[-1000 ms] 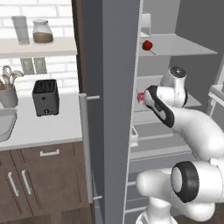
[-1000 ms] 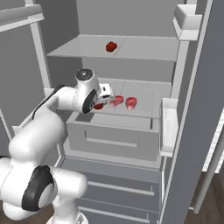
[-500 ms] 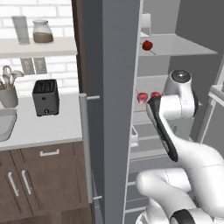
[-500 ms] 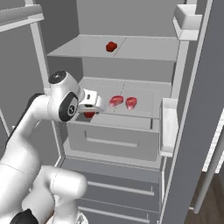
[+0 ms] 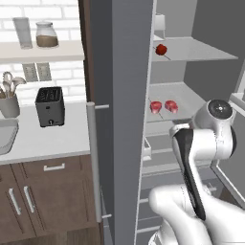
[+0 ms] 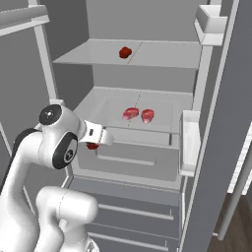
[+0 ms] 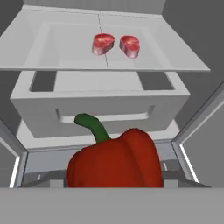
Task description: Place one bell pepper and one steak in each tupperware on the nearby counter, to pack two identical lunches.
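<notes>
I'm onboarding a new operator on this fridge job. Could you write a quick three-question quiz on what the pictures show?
1. True or false: the gripper holds a bell pepper.
2. How many steaks lie on the middle fridge shelf?
3. Where is the other bell pepper? A) upper shelf B) drawer C) door bin

Key
1. True: in the hand view the red pepper with its green stem sits right at the gripper.
2. Two, the left steak and the right steak, side by side and apart.
3. A, on the upper shelf.
</notes>
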{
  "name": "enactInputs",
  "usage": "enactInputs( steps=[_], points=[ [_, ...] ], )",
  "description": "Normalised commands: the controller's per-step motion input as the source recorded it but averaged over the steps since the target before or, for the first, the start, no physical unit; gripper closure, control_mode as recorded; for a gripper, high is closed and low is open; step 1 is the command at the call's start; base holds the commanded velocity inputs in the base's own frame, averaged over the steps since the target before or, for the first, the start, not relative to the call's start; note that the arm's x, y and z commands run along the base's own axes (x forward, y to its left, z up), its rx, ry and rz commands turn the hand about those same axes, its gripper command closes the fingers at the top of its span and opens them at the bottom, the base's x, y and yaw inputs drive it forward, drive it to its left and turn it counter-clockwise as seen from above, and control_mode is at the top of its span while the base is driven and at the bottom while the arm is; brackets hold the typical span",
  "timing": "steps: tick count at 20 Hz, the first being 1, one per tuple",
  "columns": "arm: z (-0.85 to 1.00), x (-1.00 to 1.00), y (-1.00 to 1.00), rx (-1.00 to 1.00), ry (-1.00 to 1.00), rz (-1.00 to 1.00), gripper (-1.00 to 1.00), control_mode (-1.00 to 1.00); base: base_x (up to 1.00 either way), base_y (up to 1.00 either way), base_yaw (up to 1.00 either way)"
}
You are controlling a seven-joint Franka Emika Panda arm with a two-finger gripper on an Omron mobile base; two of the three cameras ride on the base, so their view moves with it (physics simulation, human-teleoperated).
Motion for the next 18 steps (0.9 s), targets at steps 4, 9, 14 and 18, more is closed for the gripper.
enactInputs(
  steps=[4, 9, 14, 18],
  points=[
    [0.0, 0.0, 0.0, 0.0, 0.0, 0.0, 1.0, -1.0, 0.0, 0.0, 0.0],
    [0.0, -0.82, -0.02, 0.04, -0.06, 0.0, 1.0, -1.0, 0.0, 0.0, 0.0],
    [0.0, -0.37, 0.0, 0.0, -0.03, 0.0, 1.0, 1.0, -0.45, 0.0, 0.0],
    [0.0, 0.0, 0.0, 0.0, 0.0, 0.0, 1.0, 1.0, -0.98, 0.02, 0.01]
  ],
)
